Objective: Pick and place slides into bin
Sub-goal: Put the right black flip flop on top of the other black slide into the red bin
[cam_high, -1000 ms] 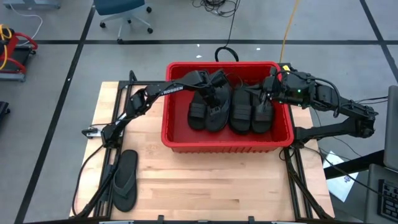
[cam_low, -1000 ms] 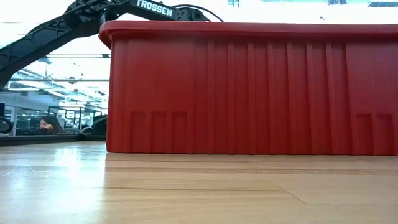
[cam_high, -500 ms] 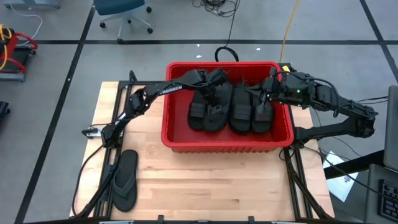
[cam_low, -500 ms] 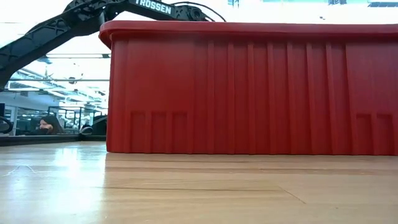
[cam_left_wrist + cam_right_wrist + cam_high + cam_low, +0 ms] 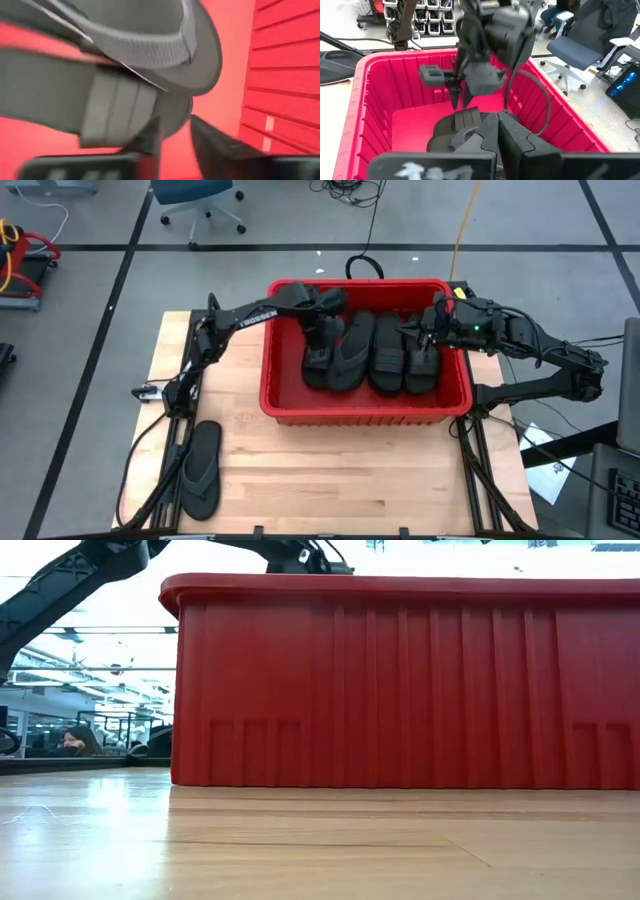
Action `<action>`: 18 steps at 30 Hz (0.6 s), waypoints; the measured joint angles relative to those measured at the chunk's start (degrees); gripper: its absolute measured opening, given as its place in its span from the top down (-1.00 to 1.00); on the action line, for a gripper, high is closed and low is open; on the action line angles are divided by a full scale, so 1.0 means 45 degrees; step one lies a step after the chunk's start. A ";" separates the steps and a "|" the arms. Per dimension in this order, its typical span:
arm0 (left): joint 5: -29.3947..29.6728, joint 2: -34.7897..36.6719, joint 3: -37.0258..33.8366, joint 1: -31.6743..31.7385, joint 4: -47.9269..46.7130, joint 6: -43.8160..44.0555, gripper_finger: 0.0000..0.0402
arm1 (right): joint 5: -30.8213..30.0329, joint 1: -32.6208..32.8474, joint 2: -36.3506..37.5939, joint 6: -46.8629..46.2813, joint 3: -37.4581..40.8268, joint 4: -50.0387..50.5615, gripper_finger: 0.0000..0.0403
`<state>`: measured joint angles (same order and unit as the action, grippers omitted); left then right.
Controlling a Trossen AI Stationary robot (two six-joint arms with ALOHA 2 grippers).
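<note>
Slides (image 5: 372, 352) lie four abreast inside bin (image 5: 366, 411) on worktop (image 5: 320, 480); thong slide (image 5: 200, 470) alone near worktop's front-left corner. High view: left claw (image 5: 322, 340) over leftmost slide in bin, spread or pinching cannot tell; right claw (image 5: 424, 332) over rightmost slide, fingers pressed together. Low view: bin wall (image 5: 400, 690), left arm above rim. Left wrist view: slide strap (image 5: 140, 45) close up, fingers (image 5: 225, 150) apart. Right wrist view: left claw (image 5: 460, 95) above slide (image 5: 457, 125).
</note>
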<state>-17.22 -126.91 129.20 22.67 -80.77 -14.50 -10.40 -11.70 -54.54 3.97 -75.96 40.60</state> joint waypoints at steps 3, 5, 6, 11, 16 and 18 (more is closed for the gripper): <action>-0.0413 -0.0024 -0.0973 0.0020 0.0184 0.0667 0.91 | -0.0008 -0.0002 0.0000 0.0015 0.0000 0.0000 1.00; -0.0356 -0.0024 -0.1654 0.0021 0.0890 0.1152 0.93 | -0.0008 -0.0002 0.0000 0.0029 0.0000 0.0000 1.00; -0.0251 -0.0024 -0.1910 -0.0005 0.1249 0.1343 0.92 | -0.0008 -0.0001 0.0000 0.0029 0.0000 0.0000 1.00; -0.0038 -0.0024 -0.3018 -0.0232 0.3135 0.1869 0.99 | -0.0027 0.0002 0.0005 0.0067 0.0000 0.0000 1.00; 0.0886 -0.0029 -0.3717 -0.0463 0.4171 0.2504 0.99 | -0.0037 0.0003 0.0023 0.0049 0.0000 0.0000 1.00; 0.1403 -0.0029 -0.3904 -0.0557 0.4382 0.2508 0.99 | -0.0047 0.0000 0.0029 0.0044 0.0000 0.0000 1.00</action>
<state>-10.91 -127.04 111.63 20.16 -61.05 -3.22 -10.61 -11.69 -54.41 4.16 -75.96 40.60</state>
